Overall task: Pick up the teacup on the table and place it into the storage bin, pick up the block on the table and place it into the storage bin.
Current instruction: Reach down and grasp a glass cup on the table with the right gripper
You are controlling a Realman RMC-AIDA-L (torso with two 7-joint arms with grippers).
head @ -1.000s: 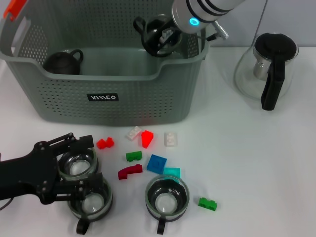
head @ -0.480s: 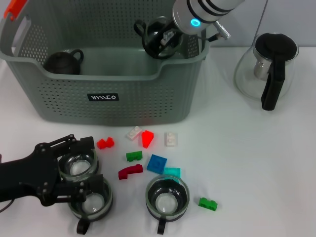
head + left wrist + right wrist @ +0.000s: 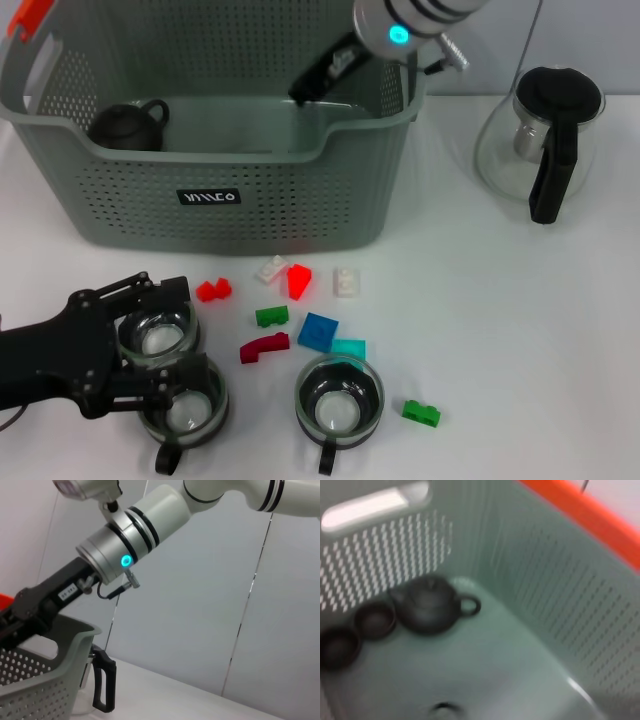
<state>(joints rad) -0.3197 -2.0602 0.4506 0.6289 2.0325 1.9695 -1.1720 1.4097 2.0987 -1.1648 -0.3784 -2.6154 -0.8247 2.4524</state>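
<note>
Three glass teacups stand at the table's front: one well below my black left gripper, one just in front of it, one in the middle. The left gripper is open and hovers high above the table. Several small blocks lie between the cups and the storage bin, among them a blue block and a red block. My right gripper hangs over the bin's back right corner, open and holding nothing. The right wrist view looks down into the bin.
Inside the bin lie a dark teapot and two small dark cups. A glass teapot with a black handle stands on the table right of the bin. A green block lies alone at the front right.
The dark-handled cup that hung in my right gripper over the bin is no longer in it, and the gripper has tilted up. The left arm has not moved.
</note>
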